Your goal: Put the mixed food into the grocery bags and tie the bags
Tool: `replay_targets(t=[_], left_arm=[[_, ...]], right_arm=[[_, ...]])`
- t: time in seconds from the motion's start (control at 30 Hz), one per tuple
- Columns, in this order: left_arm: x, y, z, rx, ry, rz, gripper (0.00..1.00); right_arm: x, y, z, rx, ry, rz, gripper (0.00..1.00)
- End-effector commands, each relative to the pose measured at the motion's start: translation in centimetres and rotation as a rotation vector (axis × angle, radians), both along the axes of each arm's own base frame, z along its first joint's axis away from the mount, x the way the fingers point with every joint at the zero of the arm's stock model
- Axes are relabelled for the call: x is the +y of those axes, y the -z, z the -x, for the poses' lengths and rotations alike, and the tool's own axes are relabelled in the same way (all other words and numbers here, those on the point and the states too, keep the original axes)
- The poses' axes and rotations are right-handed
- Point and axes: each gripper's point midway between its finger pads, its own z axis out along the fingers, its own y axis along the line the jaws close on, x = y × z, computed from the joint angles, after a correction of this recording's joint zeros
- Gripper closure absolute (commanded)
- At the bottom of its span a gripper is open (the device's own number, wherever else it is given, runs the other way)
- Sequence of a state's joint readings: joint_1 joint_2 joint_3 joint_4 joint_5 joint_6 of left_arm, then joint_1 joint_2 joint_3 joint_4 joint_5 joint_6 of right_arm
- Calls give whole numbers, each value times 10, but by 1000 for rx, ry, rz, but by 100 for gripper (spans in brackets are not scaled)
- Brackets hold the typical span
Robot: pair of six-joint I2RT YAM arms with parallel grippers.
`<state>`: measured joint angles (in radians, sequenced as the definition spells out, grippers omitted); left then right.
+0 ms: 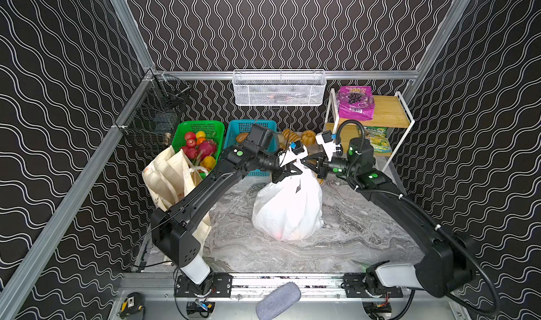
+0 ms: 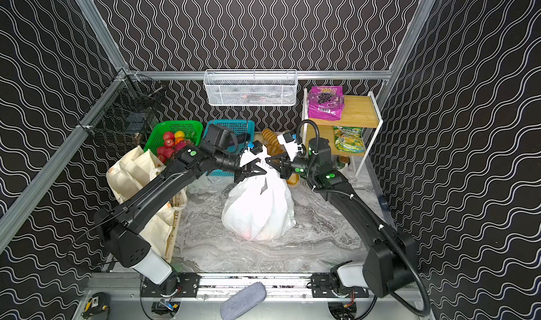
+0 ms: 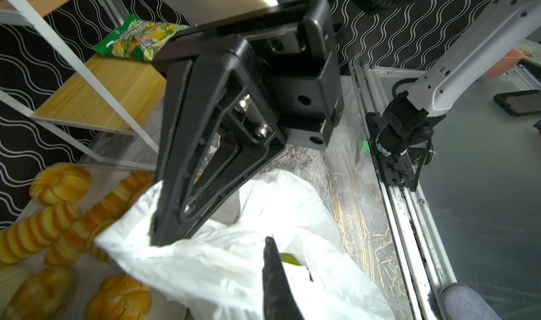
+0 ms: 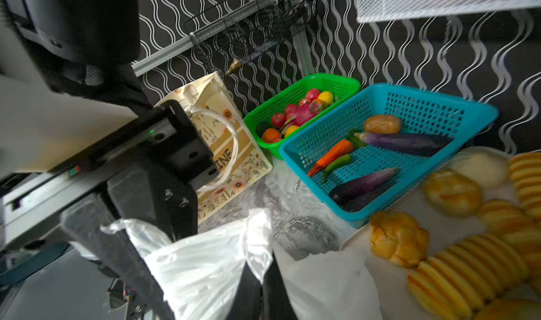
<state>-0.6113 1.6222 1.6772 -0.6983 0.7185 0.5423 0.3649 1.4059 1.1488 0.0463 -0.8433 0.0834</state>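
Right up front, a grey fabric case (image 1: 278,299) lies by the front rail. Beyond it the white plastic bag (image 1: 288,213) sits plump in the middle of the marble tabletop (image 1: 366,230), with reddish shapes glowing through its lower skin

Up at the bag's gathered top, 2 grippers meet nose to nose in both top views. The left gripper (image 1: 296,171) comes in from the left and the right gripper (image 1: 306,161) from the right, tips just beside each other

The left gripper is clamped tight, and in the right wrist view a twist of white film pokes out of its pinch. The right gripper is pressed together too: its own fingers (image 4: 248,292) sit side by side with a fold of the bag caught between them

In the left wrist view the bag's mouth gapes a little and something green shows inside; what it is, I cannot tell

So the bag hangs below both sets of fingers, top film drawn up into them, body resting on the table

Over on the left the canvas tote (image 1: 169,183) stands behind the left arm, well apart from both grippers. At the back right the purple grape-print packet (image 1: 355,103) lies on the top board of the wooden shelf (image 1: 389,110), well apart from the bag
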Motion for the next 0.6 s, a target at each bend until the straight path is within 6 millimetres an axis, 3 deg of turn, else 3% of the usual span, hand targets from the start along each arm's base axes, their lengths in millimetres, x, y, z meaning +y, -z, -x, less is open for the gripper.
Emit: replay_targets(t=[0.0,0.13,0.3,0.47,0.57], left_arm=[[1,-15,22,-30,99,49,100],[4,-13,18,-45,70,34,100],[9,-9,10,-25,2,2,99],[13,-10,4,-67,-52,14,87],[15,-8,3,-95,-62,18,86]], right_arm=[[1,36,0,133,-44,71,100],[8,53,10,220,-148,67,97],[9,54,17,230,-191,73,95],[10,67,29,291,-261,90,99],[11,64,33,302,-287,81,99]])
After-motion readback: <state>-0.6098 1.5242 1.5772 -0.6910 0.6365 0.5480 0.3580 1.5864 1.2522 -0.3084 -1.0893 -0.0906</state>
